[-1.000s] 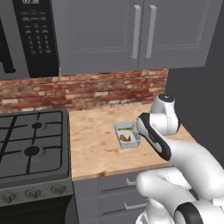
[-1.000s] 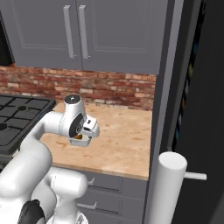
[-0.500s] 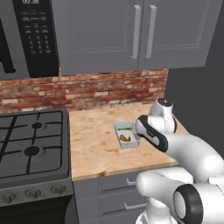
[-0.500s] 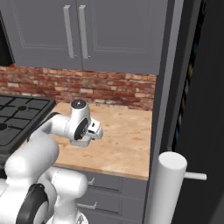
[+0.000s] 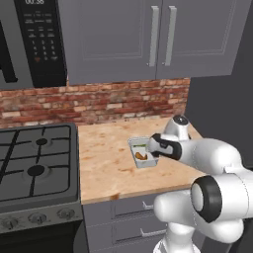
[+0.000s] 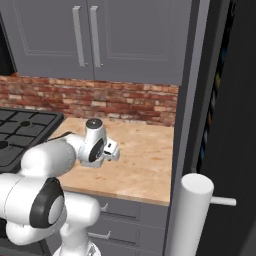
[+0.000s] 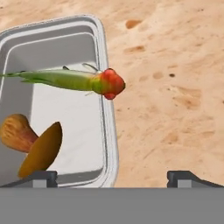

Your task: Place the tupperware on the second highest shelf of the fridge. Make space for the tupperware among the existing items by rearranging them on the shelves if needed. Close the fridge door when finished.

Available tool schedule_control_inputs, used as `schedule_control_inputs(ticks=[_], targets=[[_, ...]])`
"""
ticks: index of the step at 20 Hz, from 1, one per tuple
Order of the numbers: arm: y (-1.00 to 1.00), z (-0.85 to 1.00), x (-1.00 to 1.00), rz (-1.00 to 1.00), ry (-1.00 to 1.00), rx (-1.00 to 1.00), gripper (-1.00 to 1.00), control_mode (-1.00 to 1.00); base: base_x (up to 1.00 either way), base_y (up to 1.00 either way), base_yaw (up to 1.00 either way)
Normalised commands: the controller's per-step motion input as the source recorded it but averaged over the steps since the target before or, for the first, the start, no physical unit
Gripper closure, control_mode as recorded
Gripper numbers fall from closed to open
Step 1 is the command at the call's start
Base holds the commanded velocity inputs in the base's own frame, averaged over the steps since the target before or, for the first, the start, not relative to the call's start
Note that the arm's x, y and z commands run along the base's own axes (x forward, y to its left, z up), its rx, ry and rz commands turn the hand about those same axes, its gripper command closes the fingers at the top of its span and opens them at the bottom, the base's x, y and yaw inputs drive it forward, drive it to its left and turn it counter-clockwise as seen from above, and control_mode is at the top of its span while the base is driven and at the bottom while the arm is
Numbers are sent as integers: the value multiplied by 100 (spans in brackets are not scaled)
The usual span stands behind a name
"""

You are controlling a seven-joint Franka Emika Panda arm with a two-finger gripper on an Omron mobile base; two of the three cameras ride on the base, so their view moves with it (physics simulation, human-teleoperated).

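Two grey cupboard doors (image 5: 163, 39) with long pale handles are hanging over a red brick wall (image 5: 99, 101), and the dark grey fridge (image 6: 225, 125) is standing open at the right end of the bench, its white bar handle (image 6: 197, 210) showing large in the right base view and a column of small coloured marks running down its door edge. Left of the cupboards a black microwave (image 5: 34, 42) is sitting above a black gas stove (image 5: 34, 163). Between stove and fridge the tan speckled bench (image 5: 108, 158) is carrying the tupperware (image 5: 142, 152), a small pale tub lying flat near the middle of the bench, well apart from the fridge. Grey drawers (image 5: 128, 212) are showing beneath the bench front.

In the hand view the tupperware (image 7: 65, 100) is taking up the left half, lid off, with two orange-brown pieces (image 7: 33, 144) in its lower corner and a green strip with a red tip (image 7: 70, 81) lying across it, the red tip reaching over the tub's rim.

Just beside the tub, the claw (image 7: 113, 176) is hovering low with its two dark fingertips (image 7: 41, 177) spread wide, one over the tub's inside and the other over bare bench, straddling the rim and gripping nothing.
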Motion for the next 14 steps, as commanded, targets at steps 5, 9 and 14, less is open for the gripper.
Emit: schedule_control_inputs(ticks=[5, 9, 14], targets=[[0, -26, 27, 0, 0, 0, -100, -100, 0, 0, 0], [0, -26, 23, 0, 0, 0, -100, -100, 0, 0, 0], [0, -25, 21, 0, 0, 0, -100, -100, 0, 0, 0]])
